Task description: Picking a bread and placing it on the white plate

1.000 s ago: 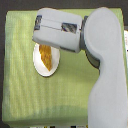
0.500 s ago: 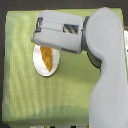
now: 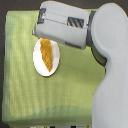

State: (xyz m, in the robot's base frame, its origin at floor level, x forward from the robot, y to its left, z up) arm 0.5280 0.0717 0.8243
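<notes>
The bread, a golden-orange elongated loaf, lies lengthwise on the white plate at the left-centre of the exterior view. Its upper end disappears under the arm. My gripper hangs over the plate's top edge at the end of the grey and white forearm. The fingers blend into the wrist housing, so their spacing does not show. I cannot tell whether they touch the bread.
A light green cloth covers the table. My large white upper arm fills the exterior view's right side. A dark edge runs along the bottom of the cloth.
</notes>
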